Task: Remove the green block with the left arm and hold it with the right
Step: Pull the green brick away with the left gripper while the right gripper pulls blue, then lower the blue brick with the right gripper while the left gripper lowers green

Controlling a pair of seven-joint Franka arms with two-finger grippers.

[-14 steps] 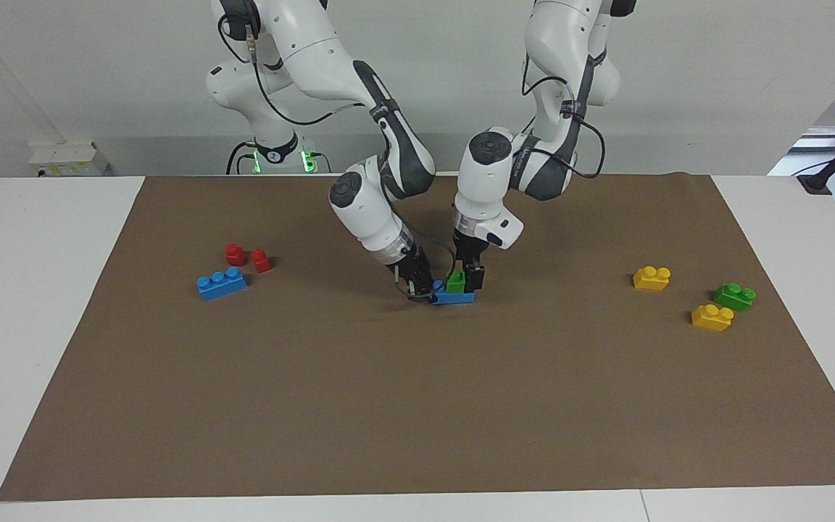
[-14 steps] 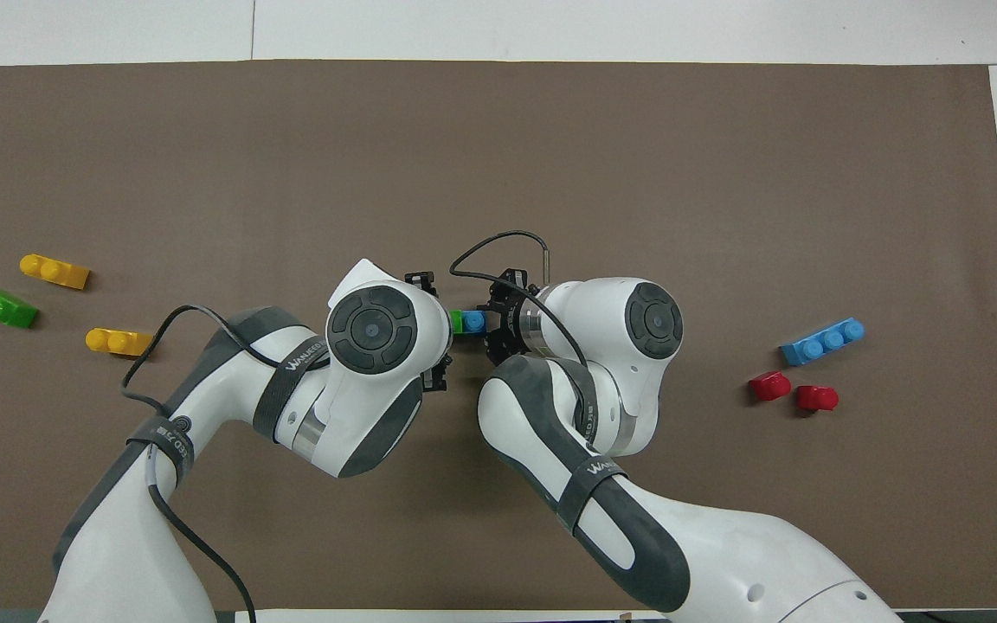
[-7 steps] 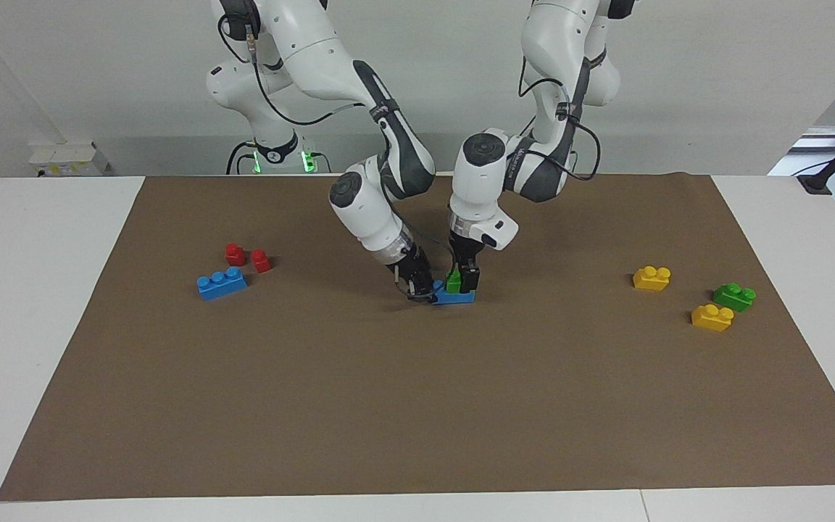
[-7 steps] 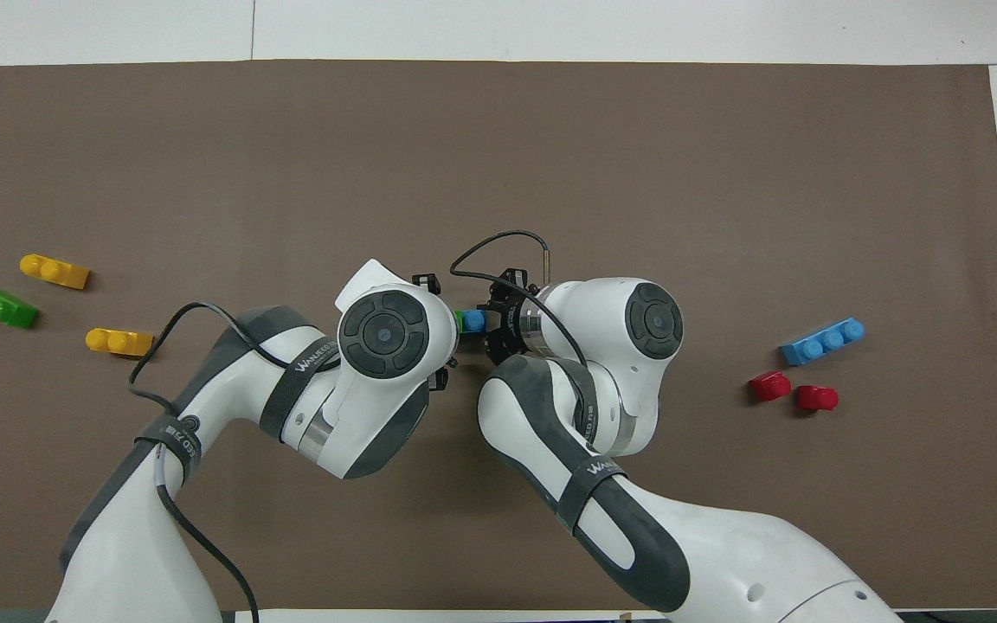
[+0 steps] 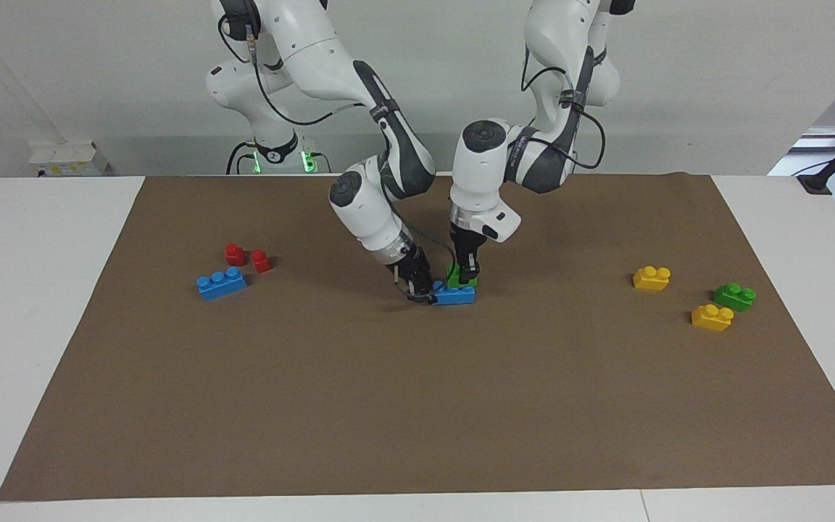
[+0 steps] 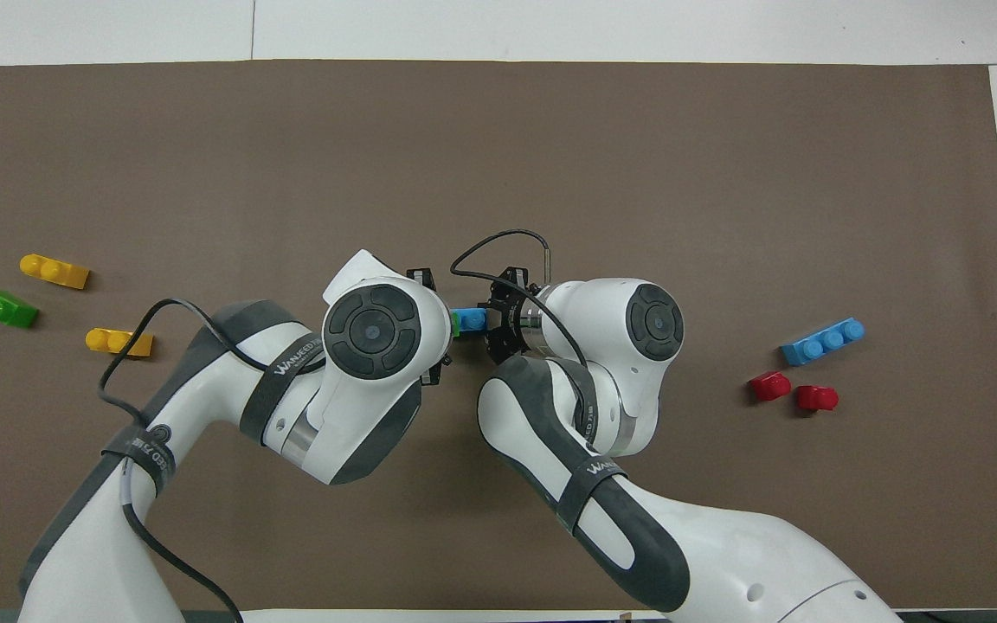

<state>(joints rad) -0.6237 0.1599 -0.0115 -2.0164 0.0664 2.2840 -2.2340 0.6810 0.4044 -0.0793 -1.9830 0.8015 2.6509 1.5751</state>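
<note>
A green block (image 5: 454, 273) sits at the top of a blue brick (image 5: 455, 295) in the middle of the brown mat. My left gripper (image 5: 465, 274) comes down from above and is shut on the green block, which stands slightly raised and tilted over the blue brick. My right gripper (image 5: 423, 290) is low at the mat, shut on the blue brick's end toward the right arm. In the overhead view only a sliver of the green block (image 6: 455, 324) and the blue brick's end (image 6: 471, 320) show between the two wrists.
A second green block (image 5: 734, 296) and two yellow bricks (image 5: 651, 278) (image 5: 712, 317) lie toward the left arm's end of the mat. Another blue brick (image 5: 221, 283) and two red pieces (image 5: 235, 254) (image 5: 261, 260) lie toward the right arm's end.
My left gripper has risen a little with the green block, which now stands higher over the blue brick. My right gripper and the blue brick have stayed put.
</note>
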